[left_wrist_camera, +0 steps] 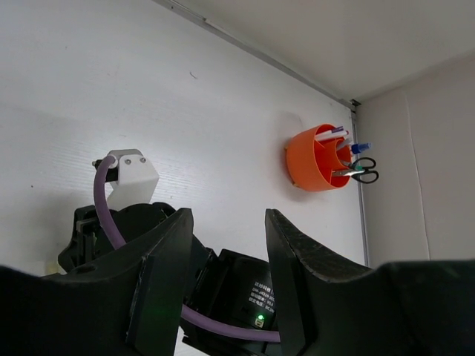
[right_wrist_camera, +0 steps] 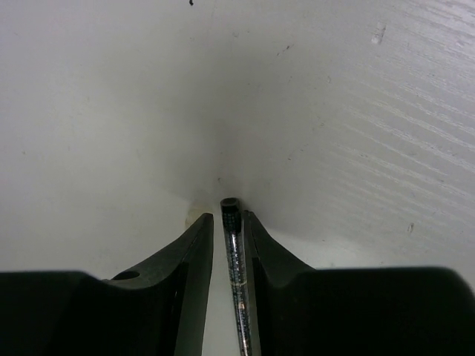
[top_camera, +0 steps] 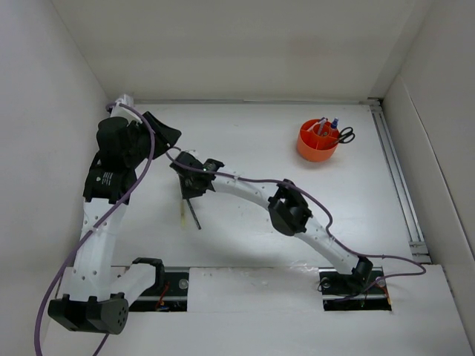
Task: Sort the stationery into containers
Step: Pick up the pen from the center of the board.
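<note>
I am working the pick-up, my right gripper (right_wrist_camera: 228, 219) flanking the thin dark pen (right_wrist_camera: 236, 274) lying well left of the round orange plastic cup (top_camera: 317, 141), whether truly pinched I cannot tell, next needing a firm squeeze, then a lift.

Scissors (top_camera: 346, 135) and pens (top_camera: 321, 126) stand in the cup (top_camera: 310, 153), far right.
</note>
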### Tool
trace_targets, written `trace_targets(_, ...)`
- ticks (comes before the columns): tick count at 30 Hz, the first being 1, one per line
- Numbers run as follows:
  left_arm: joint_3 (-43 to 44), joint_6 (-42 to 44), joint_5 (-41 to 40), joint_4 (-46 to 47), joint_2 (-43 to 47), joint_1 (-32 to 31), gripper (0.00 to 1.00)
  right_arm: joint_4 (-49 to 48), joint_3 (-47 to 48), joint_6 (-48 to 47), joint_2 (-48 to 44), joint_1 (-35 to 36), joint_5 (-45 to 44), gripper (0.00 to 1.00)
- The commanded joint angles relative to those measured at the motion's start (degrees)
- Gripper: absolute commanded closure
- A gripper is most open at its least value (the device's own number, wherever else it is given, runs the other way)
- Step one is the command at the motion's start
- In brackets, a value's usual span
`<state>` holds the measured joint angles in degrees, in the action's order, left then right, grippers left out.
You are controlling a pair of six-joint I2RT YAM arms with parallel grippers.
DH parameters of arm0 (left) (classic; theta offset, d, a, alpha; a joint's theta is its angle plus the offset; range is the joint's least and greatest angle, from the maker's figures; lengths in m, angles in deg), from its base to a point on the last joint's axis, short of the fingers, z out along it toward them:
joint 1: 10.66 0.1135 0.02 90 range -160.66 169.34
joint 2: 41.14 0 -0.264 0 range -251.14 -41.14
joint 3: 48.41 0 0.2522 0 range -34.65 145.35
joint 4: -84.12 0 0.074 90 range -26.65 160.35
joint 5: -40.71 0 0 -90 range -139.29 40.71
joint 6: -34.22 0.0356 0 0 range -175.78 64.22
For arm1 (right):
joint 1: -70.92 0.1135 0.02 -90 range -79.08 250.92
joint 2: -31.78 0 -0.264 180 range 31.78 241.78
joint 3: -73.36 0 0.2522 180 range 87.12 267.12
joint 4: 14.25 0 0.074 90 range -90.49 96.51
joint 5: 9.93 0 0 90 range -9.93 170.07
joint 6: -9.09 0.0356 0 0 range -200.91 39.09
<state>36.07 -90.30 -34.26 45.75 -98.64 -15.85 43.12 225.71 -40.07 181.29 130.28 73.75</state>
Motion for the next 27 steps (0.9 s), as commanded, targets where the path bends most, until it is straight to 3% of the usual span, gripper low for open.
trace_targets(1,-0.4,0.4,1.4,2.2,1.3,-0.1,0.6,1.4,-0.4,1.1,-1.8,0.6,-3.2,0.72)
trace_targets(4,-0.9,0.4,1.4,2.2,1.9,-0.1,0.6,1.4,-2.5,1.1,-2.8,0.6,-6.0,0.74)
trace_targets(12,-2.0,0.4,1.4,2.2,2.9,-0.1,0.6,3.8,-8.5,0.5,-5.3,0.6,-12.6,0.99)
trace_targets(21,-8.5,0.4,0.9,2.2,4.8,-0.1,0.6,-3.6,-36.8,3.5,-22.2,-4.9,-14.6,1.0)
trace_targets(27,-15.0,-0.6,2.2,3.9,6.6,-1.1,0.6,-5.0,-45.9,2.8,-28.4,-8.7,-14.6,1.0)
